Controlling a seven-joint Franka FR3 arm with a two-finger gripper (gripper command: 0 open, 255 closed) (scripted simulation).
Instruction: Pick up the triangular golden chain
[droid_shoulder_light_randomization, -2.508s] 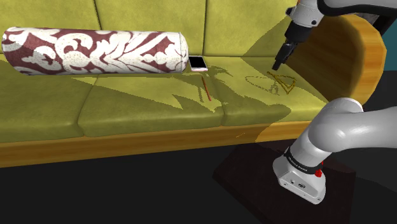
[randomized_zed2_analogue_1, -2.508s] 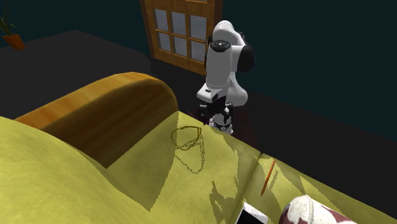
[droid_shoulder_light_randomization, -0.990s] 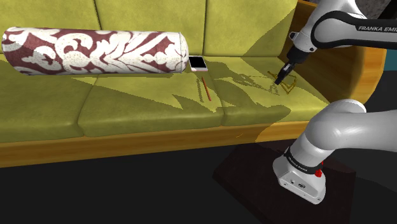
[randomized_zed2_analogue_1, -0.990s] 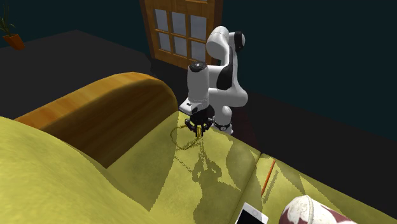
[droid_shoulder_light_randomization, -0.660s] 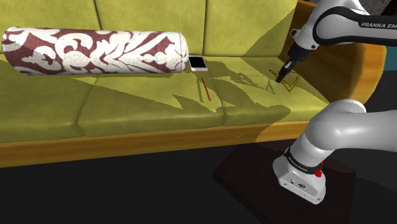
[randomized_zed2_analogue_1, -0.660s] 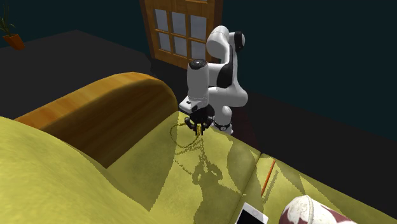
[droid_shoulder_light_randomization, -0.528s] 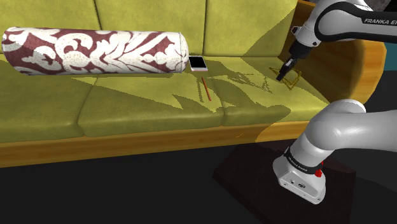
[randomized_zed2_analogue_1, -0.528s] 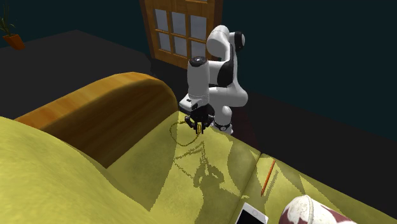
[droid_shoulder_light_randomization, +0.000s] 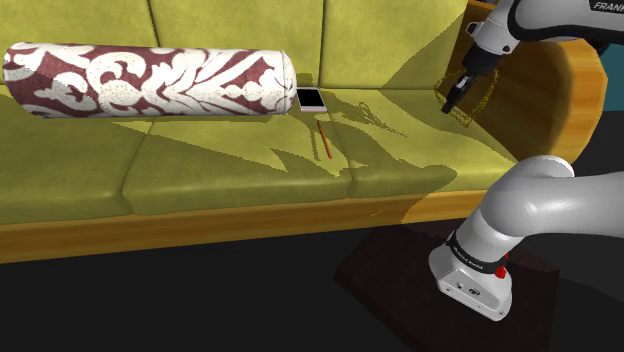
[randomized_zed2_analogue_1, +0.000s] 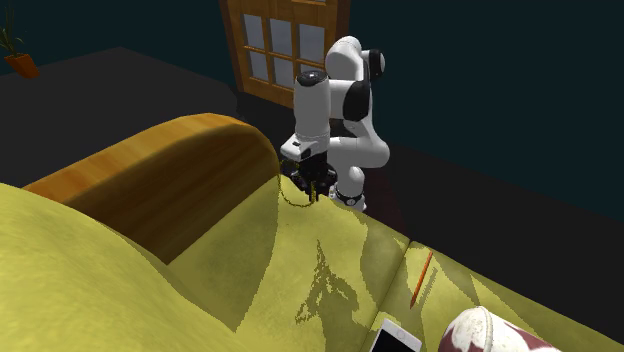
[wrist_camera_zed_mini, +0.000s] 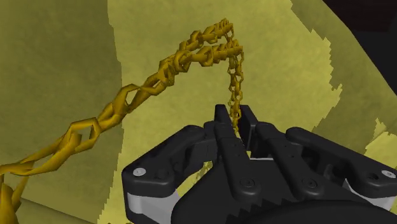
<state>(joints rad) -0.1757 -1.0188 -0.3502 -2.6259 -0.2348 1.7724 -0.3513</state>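
Golden chain (wrist_camera_zed_mini: 159, 75) pinched in black jaws, dangling over yellow sofa (droid_shoulder_light_randomization: 200, 170), far end seemingly cropped.

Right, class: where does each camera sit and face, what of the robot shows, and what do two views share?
Shoulder view: beside the stand, looking down over the sofa; arm and tool show.
Second exterior view: across the sofa, facing the whole arm, door behind.
Wrist view: on the wrist, looking along the tool's fingers at the sofa.
Shared: both exterior views show the tool holding the chain.
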